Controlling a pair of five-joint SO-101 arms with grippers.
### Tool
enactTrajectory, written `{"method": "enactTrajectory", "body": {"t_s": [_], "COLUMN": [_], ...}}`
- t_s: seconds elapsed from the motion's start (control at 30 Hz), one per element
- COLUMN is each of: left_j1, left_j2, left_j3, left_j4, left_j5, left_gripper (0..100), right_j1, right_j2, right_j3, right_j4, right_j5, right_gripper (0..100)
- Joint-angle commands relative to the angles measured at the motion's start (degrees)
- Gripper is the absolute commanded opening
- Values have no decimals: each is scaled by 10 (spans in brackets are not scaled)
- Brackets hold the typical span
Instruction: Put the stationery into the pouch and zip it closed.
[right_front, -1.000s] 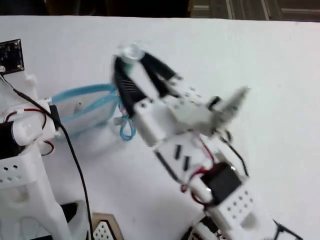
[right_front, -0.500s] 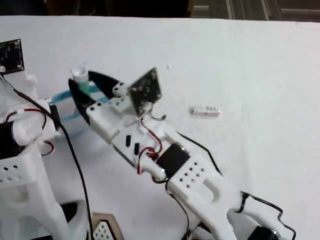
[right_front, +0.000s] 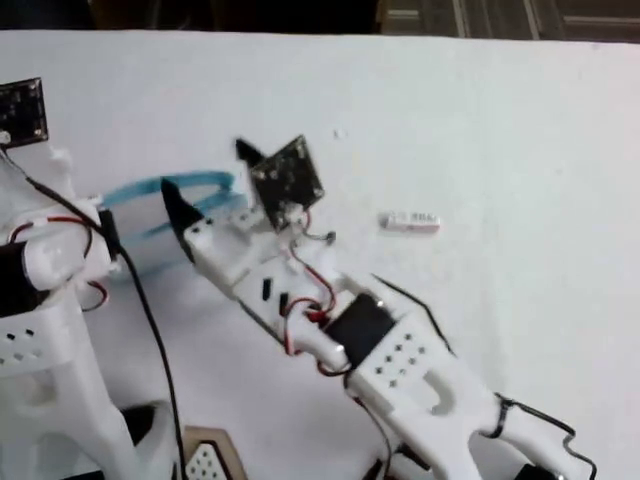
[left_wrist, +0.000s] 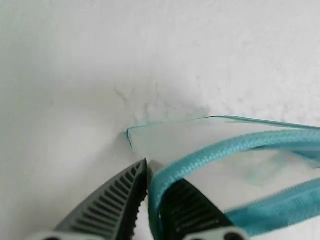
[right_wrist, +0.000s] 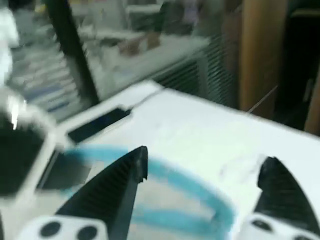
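Observation:
The clear pouch (right_front: 165, 215) with a teal zipper lies at the left of the table, its mouth open. My left gripper (left_wrist: 149, 172) is shut on the pouch's zipper edge (left_wrist: 210, 150) near a corner; the left arm (right_front: 50, 260) stands at the table's left edge. My right gripper (right_front: 205, 170) hangs open over the pouch mouth, one black finger (right_front: 243, 152) on each side, with nothing between them. In the right wrist view the open gripper (right_wrist: 205, 157) straddles the teal zipper (right_wrist: 195, 192). A small white stationery piece (right_front: 410, 221) lies on the table to the right.
The right arm (right_front: 380, 340) stretches across from the front right. A dark-patterned card (right_front: 205, 460) sits at the front edge between the arms. White tabletop (right_front: 480, 120) lies open behind and to the right.
The right gripper carried a white-capped stick from mid-table to above the pouch. It now stands open and empty there, and the stick is out of sight.

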Motion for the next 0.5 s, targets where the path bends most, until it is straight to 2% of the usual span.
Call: {"method": "enactTrajectory", "body": {"t_s": [0.0, 0.2, 0.3, 0.47], "left_j1": [1, 1, 0, 0], "left_j2": [-13, -13, -13, -13], "left_j3": [-4, -4, -4, -4], "left_j4": [-16, -16, -16, -16], "left_j5": [-4, -4, -4, -4], "left_gripper": [23, 23, 23, 23], "right_j1": [51, 213, 284, 377], "right_j2": [-21, 60, 143, 290], "right_j3": [-79, -203, -263, -353], "right_j4": [29, 154, 254, 469], "right_j5": [-5, 15, 141, 399], "right_gripper": [351, 351, 330, 224]}}
